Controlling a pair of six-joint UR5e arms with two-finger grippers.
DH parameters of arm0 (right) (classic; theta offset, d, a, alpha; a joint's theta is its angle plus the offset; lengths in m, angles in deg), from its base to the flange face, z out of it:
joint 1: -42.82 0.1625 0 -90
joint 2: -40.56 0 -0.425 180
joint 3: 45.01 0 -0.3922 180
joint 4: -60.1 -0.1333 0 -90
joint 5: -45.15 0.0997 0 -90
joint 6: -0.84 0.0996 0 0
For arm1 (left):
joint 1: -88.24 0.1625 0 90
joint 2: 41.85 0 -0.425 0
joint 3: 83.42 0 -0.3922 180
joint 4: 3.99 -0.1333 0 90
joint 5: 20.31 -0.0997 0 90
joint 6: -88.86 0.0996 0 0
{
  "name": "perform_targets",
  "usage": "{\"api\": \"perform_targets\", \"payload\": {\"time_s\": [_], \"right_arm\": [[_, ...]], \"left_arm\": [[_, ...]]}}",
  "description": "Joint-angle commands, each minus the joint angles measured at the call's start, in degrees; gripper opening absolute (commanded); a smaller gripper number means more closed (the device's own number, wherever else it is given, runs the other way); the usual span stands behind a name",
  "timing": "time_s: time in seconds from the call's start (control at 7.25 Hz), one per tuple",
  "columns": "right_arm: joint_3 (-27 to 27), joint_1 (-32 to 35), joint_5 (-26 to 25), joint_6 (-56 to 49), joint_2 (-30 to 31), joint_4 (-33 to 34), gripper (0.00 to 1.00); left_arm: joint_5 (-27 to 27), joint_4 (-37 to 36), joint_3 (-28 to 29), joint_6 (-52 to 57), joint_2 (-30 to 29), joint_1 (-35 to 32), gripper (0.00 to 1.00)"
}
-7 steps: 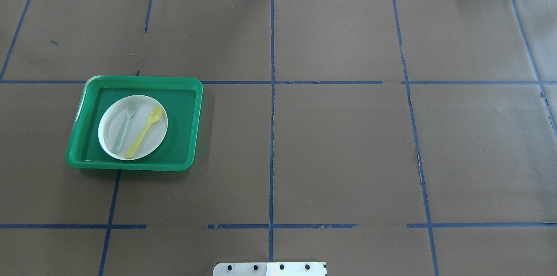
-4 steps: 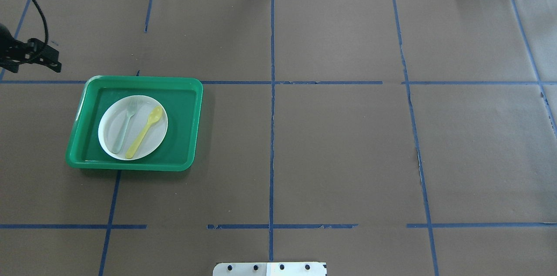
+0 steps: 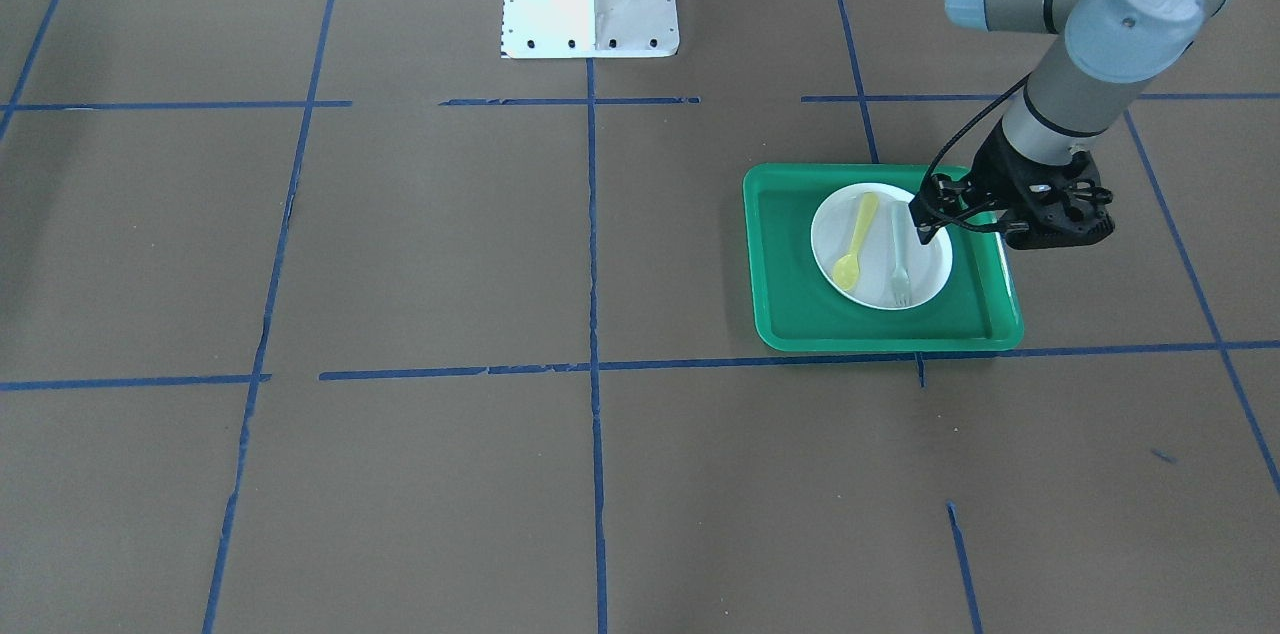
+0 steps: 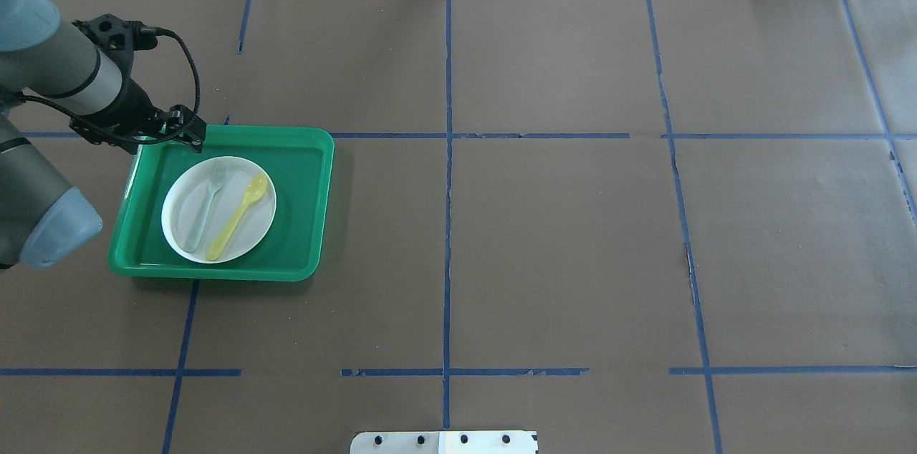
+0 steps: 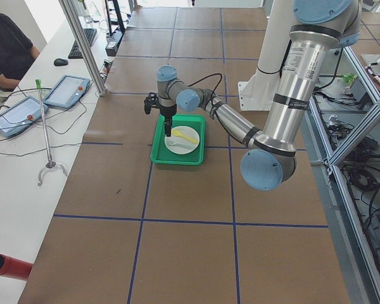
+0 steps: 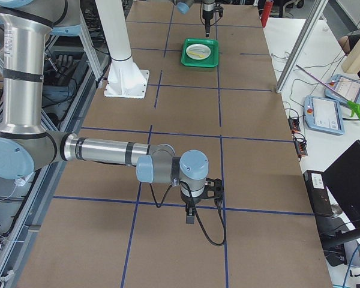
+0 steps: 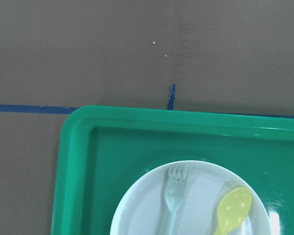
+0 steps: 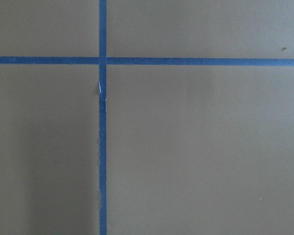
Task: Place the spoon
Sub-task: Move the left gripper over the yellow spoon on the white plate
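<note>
The pale-yellow spoon (image 4: pixel 240 215) lies slantwise on a white plate (image 4: pixel 179 232) inside a green tray (image 4: pixel 304 210), to the right of a pale grey-green fork (image 4: pixel 206 205). The front view shows the spoon (image 3: pixel 857 241), the plate (image 3: pixel 930 264) and the tray (image 3: pixel 785 264). In the left wrist view the spoon's bowl (image 7: pixel 233 210) shows at the bottom edge. My left gripper (image 4: pixel 192 134) hovers over the tray's far left corner, looks open and holds nothing; it also shows in the front view (image 3: pixel 921 220). My right gripper (image 6: pixel 191 215) hangs over bare table far from the tray; it holds nothing, but I cannot tell whether it is open.
Brown paper with blue tape lines (image 4: pixel 448 225) covers the table. The robot's white base plate (image 4: pixel 444 442) sits at the near edge. Beyond the table's far edge are tablets (image 5: pixel 66 92) and a seated person (image 5: pixel 6 44).
My left arm has come in from the left edge and moved right toward the tray's far left corner. The spoon, fork, plate and tray have not moved.
</note>
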Motion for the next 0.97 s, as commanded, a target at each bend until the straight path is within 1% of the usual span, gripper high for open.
{"api": "perform_targets", "payload": {"time_s": [0.0,0.14,0.41,0.69,0.83], "right_arm": [[0.0,0.0,0.0,0.0,0.0,0.0,1.0],[0.0,0.0,0.0,0.0,0.0,-0.1,1.0],[0.0,0.0,0.0,0.0,0.0,0.0,1.0],[0.0,0.0,0.0,0.0,0.0,0.0,1.0],[0.0,0.0,0.0,0.0,0.0,0.0,1.0]], "left_arm": [[-0.4,4.3,2.5,-4.1,-0.1,4.3,0.98],[-0.4,5.0,3.7,-4.3,-0.1,5.4,0.94],[-0.8,9.5,6.6,-5.3,-0.2,7.7,0.86],[-0.9,10.7,7.3,-5.3,-0.3,8.7,0.78],[-0.9,10.7,7.3,-5.3,-0.3,9.1,0.77]]}}
